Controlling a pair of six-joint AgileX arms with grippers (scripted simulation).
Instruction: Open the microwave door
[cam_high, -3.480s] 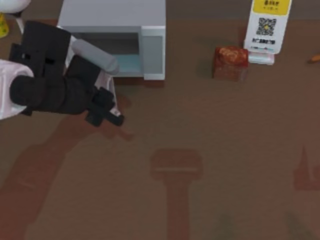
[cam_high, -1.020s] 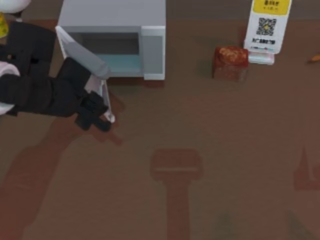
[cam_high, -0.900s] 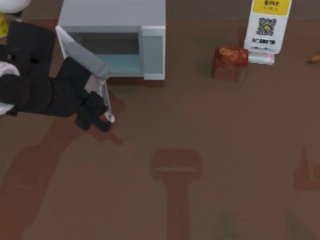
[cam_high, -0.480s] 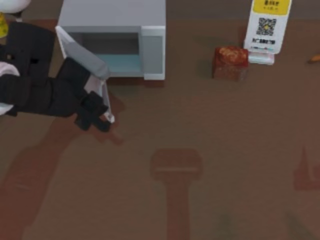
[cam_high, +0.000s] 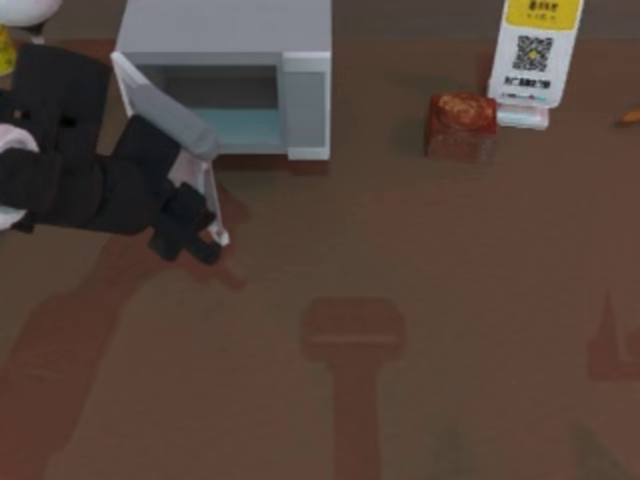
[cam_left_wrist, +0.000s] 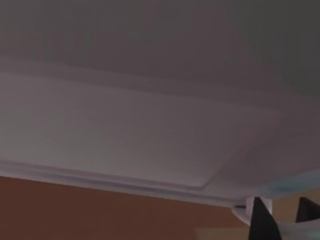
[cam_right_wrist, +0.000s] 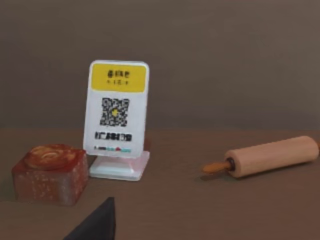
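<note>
The microwave (cam_high: 225, 30) stands at the back left of the table, and its pale bluish inner floor (cam_high: 250, 128) shows. The microwave door (cam_high: 170, 112) is swung out from its left hinge toward the front. In the left wrist view the door (cam_left_wrist: 125, 125) fills most of the picture. My left gripper (cam_high: 195, 228) is at the door's free edge, shut on the pale handle strip (cam_left_wrist: 260, 204), which sits between the dark fingertips (cam_left_wrist: 262, 225). My right arm is outside the top view, and only a dark tip of the right gripper (cam_right_wrist: 97, 225) shows.
A red-brown block (cam_high: 462, 125) and a white and yellow QR sign (cam_high: 535, 50) stand to the right of the microwave. A wooden rolling pin (cam_right_wrist: 272, 156) lies at the far right. The control panel (cam_high: 307, 100) faces front.
Compared with 3.5 s ago the door stands wider open and my left arm has drawn back to the left. Over the last second nothing visibly moved.
</note>
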